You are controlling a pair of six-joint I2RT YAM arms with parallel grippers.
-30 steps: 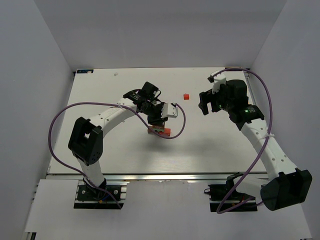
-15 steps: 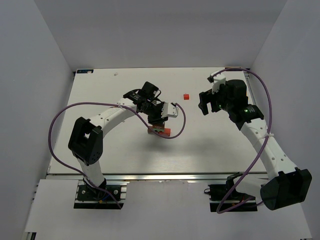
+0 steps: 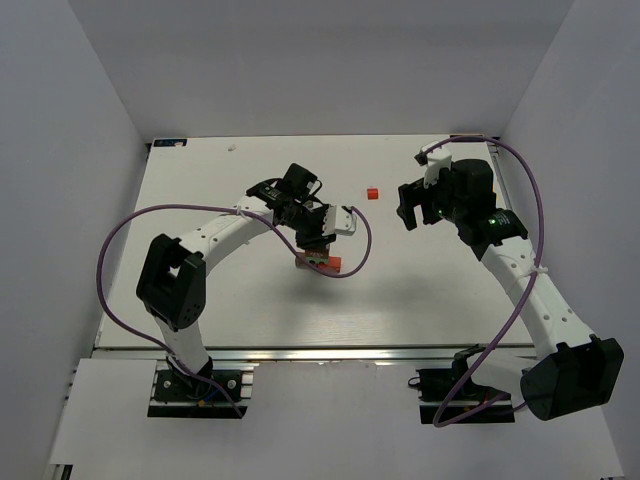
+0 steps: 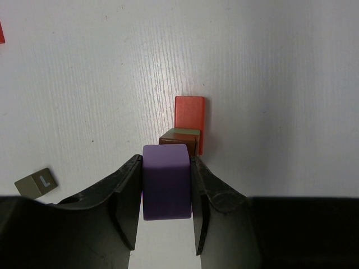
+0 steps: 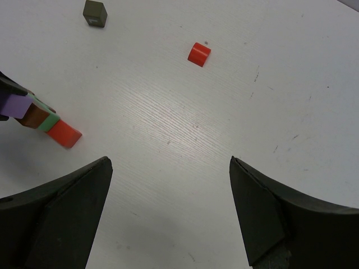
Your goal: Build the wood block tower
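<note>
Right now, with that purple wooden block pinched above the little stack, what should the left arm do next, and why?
Probably ease the left gripper open: the lilac wooden block it holds appears to rest on the brown block topping the tower, ready for release.

Lilac block [image 4: 165, 182] atop brown, green, red tower [image 4: 189, 120]; red cube [image 5: 198, 54] apart.

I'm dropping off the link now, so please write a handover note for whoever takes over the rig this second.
Left gripper: shut on the lilac block, held right at the tower.
Right gripper: open, empty, off to the side.
Done: red, brown and green pieces are together in the tower. I cannot tell whether the lilac one is seated.
Loose on the table: red cube, dark block.
Left to do: release the lilac one, then add the loose ones.
</note>
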